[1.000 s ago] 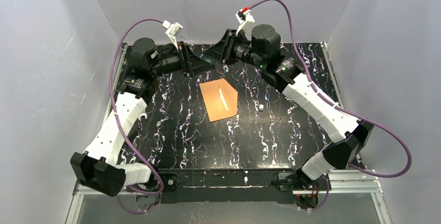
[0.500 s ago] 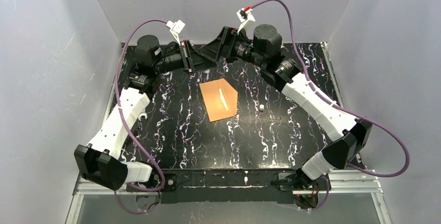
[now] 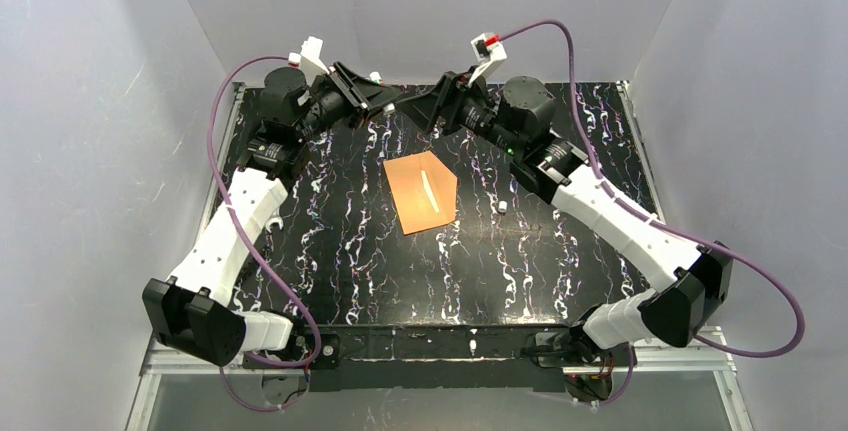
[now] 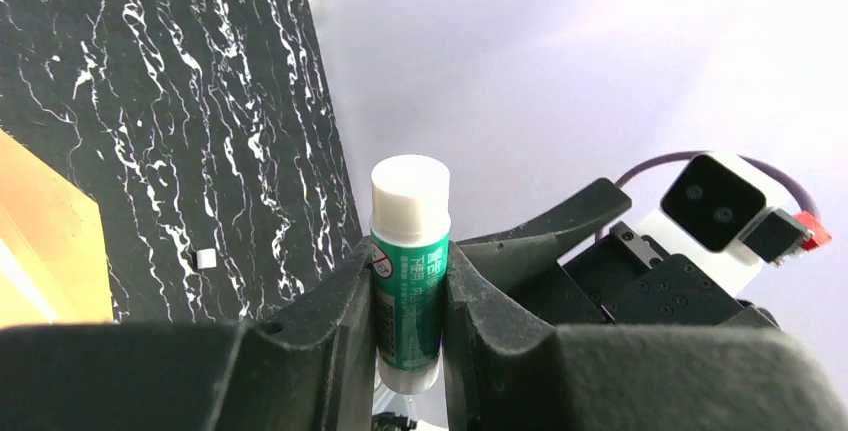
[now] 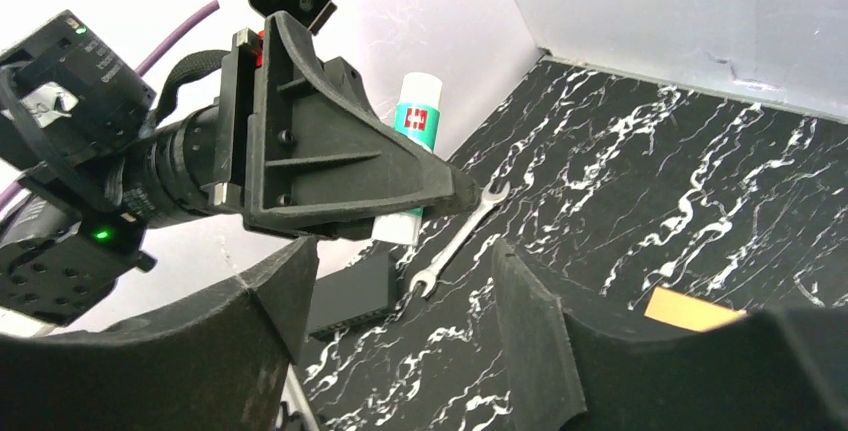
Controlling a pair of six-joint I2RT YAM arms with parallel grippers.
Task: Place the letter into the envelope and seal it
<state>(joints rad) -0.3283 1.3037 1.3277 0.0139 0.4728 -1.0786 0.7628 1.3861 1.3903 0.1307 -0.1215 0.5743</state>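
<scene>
You've got the left gripper (image 4: 410, 296) past the envelope's (image 3: 424, 193) far-left corner, clamped on a glue stick (image 4: 410, 251). The envelope lies flat; a white strip of the letter shows at its open mouth. The right gripper (image 5: 400, 291) is past its far edge, jaws wide, empty. Thin, light paper will likely skate, so pin the body, not the flap.

The envelope (image 4: 45, 251) runs off the left wrist view's left edge, only one corner showing; the white speck (image 3: 501, 208) just right of the envelope is too small to identify
</scene>
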